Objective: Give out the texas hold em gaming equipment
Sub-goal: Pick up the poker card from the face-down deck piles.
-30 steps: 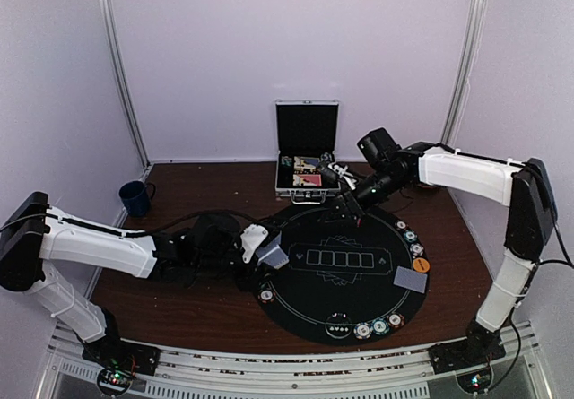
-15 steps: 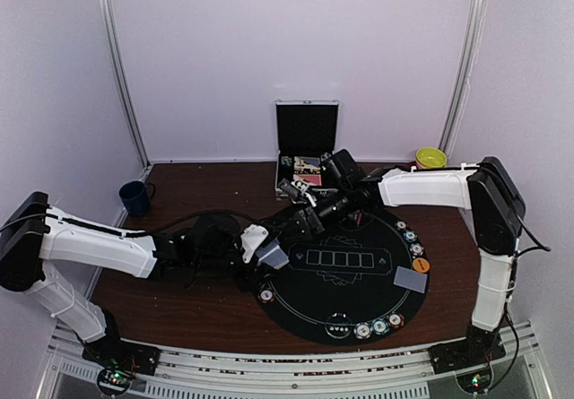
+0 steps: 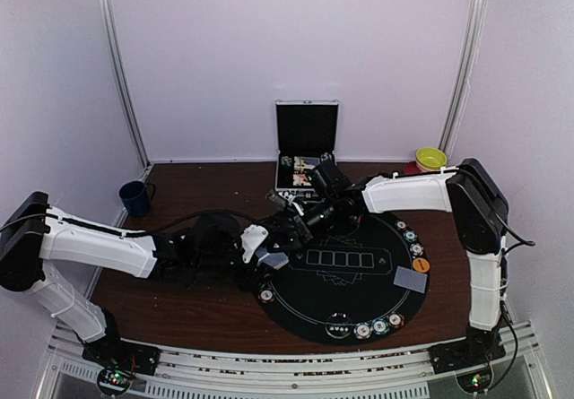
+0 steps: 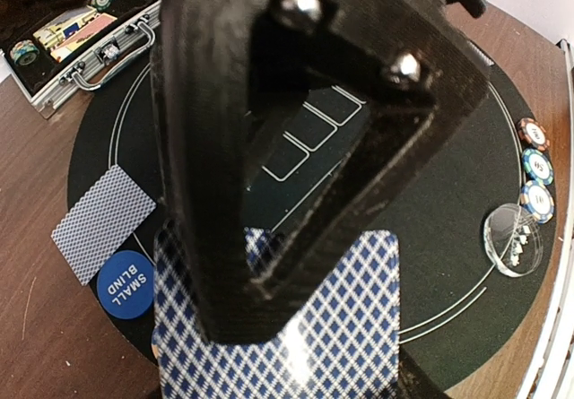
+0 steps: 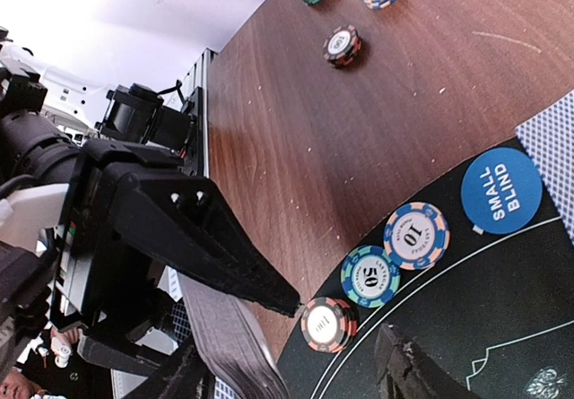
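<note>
Roughly halfway, seemingly: poker chips (image 3: 372,329) laid at three, six and nine o'clock of the mat (image 3: 359,296), cards (image 3: 410,280) at four. Deck (image 4: 345,327) clamped in left tool (image 3: 262,254) at nine; right tool (image 3: 300,227) spread apart beside it. Dealing unfinished.

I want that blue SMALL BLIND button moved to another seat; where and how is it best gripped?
Take the SMALL BLIND button by its rim, straight down from above, jaws spanning its width. It is a thin round disc lying flat at the edge of the poker mat, so probably only the rim offers purchase. Keep clear of the face-down card close beside it.
</note>
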`<action>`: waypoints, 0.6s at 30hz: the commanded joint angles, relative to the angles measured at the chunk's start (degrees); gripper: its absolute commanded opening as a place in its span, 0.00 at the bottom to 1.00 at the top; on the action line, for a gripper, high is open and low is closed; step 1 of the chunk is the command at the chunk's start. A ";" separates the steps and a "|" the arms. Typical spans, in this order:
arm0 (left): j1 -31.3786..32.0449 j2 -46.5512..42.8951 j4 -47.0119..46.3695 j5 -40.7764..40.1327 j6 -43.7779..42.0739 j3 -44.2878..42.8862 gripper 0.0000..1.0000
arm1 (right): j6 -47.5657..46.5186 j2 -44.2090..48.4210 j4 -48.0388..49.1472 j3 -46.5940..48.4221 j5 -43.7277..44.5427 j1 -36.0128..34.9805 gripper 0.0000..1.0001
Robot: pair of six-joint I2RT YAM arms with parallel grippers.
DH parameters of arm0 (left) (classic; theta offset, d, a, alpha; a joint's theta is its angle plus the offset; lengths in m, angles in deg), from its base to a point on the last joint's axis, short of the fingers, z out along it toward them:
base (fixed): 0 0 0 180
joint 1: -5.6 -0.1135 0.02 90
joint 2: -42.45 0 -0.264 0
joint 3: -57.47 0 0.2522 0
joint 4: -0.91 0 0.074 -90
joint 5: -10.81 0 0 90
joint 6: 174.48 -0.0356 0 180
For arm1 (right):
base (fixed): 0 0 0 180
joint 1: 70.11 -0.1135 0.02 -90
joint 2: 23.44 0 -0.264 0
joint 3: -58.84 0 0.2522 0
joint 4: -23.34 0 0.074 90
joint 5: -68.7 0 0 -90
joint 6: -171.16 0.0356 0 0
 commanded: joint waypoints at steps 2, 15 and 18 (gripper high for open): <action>0.32 0.19 -2.02 1.01 -0.65 -1.23 0.53 | -2.97 -1.15 -3.06 2.10 -2.75 -1.06 0.62; 0.32 0.86 -1.97 1.38 -0.61 -1.40 0.53 | -5.85 -2.70 -7.62 3.49 2.59 -1.20 0.48; 0.33 1.12 -1.89 1.34 -0.74 -1.46 0.53 | -6.17 -2.36 -8.40 3.46 3.40 -0.75 0.45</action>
